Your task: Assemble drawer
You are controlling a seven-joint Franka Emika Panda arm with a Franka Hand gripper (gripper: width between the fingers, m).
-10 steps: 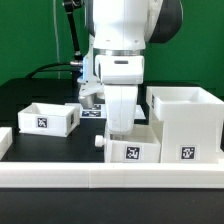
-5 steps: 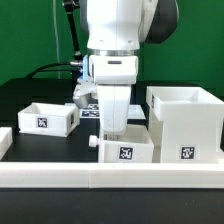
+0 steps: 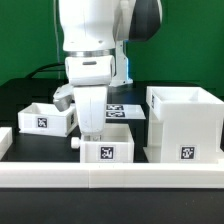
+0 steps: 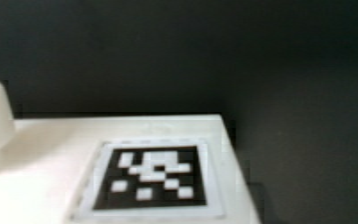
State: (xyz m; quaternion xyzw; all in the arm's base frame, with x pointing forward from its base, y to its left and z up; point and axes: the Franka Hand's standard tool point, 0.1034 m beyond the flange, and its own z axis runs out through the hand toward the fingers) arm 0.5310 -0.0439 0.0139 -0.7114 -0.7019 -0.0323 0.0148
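The large white boxy housing [image 3: 185, 125] stands at the exterior view's right, open top, with a tag on its front. One small knobbed tray [image 3: 108, 150] sits just to its left, knob [image 3: 75, 141] pointing left. My gripper [image 3: 95, 130] reaches down into this tray's left part and is shut on its wall; the fingertips are hidden by the tray. A second small tray [image 3: 45, 117] stands further left. The wrist view shows a blurred white surface with a black-and-white tag [image 4: 155, 178]; a blurred white finger shows at the left edge there.
A long low white rail [image 3: 110, 180] runs across the front. The marker board [image 3: 128, 110] lies flat behind the trays. A small white piece [image 3: 4, 140] shows at the left edge. The table is black.
The arm has moved toward the exterior view's left, and the knobbed tray has slid left with it, opening a gap to the housing.
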